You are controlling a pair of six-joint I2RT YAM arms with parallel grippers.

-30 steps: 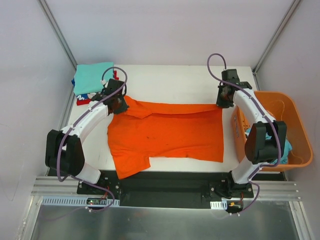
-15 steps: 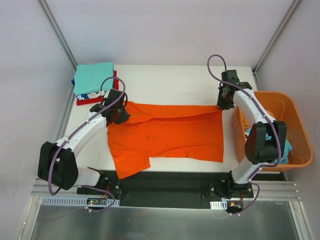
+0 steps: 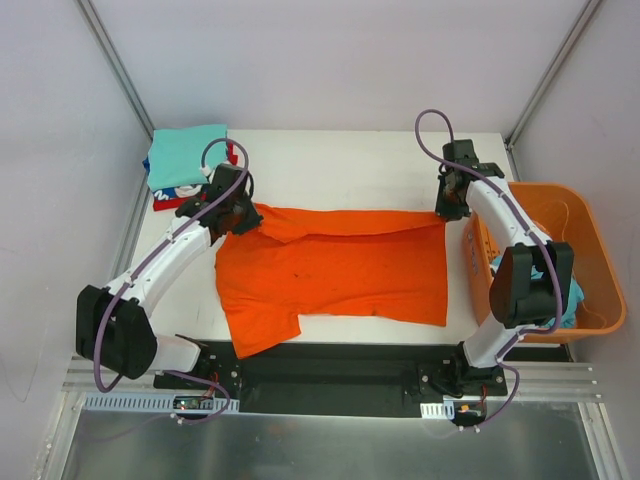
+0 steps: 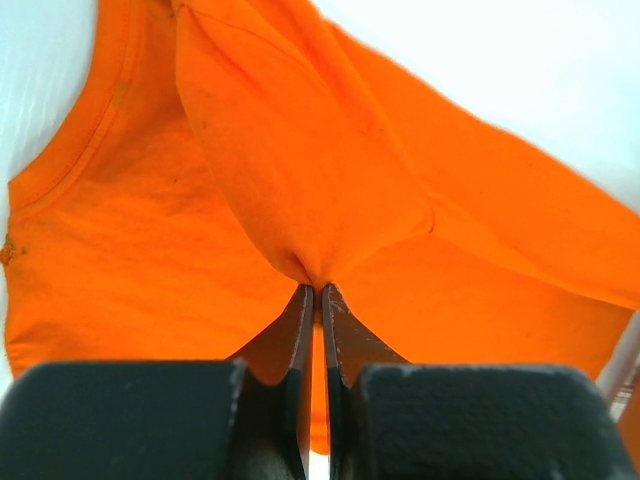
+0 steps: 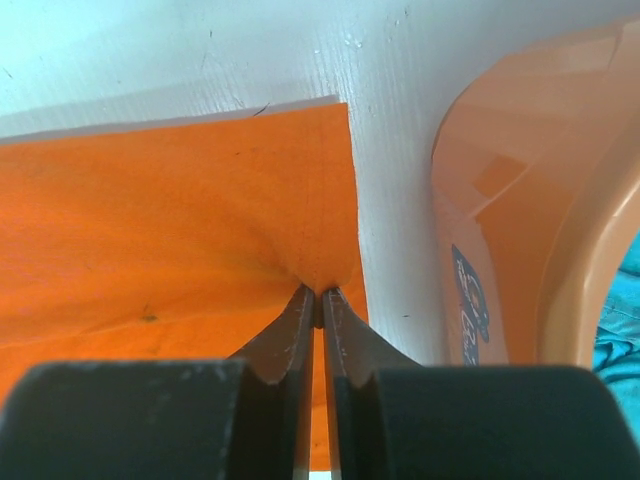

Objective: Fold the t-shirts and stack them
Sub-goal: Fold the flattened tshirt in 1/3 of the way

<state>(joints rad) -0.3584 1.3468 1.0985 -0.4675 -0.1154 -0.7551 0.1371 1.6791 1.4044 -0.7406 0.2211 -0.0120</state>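
Observation:
The bright orange t-shirt (image 3: 335, 265) lies spread across the middle of the table, its far edge lifted and pulled taut between both grippers. My left gripper (image 3: 243, 212) is shut on the shirt's far left sleeve; the left wrist view shows the cloth (image 4: 300, 160) pinched at the fingertips. My right gripper (image 3: 446, 207) is shut on the shirt's far right corner (image 5: 310, 250). A folded stack sits at the far left corner: a teal t-shirt (image 3: 186, 155) on top, a blue-and-white patterned one (image 3: 172, 191) and a red one (image 3: 166, 203) under it.
A rigid orange plastic basket (image 3: 590, 250) stands at the table's right edge, also in the right wrist view (image 5: 540, 200), with teal cloth (image 3: 572, 300) inside. The white table (image 3: 340, 165) is walled at the back and both sides.
My left gripper, holding the sleeve, first pulled toward the near left and then moved back toward the far side. The right gripper has stayed still.

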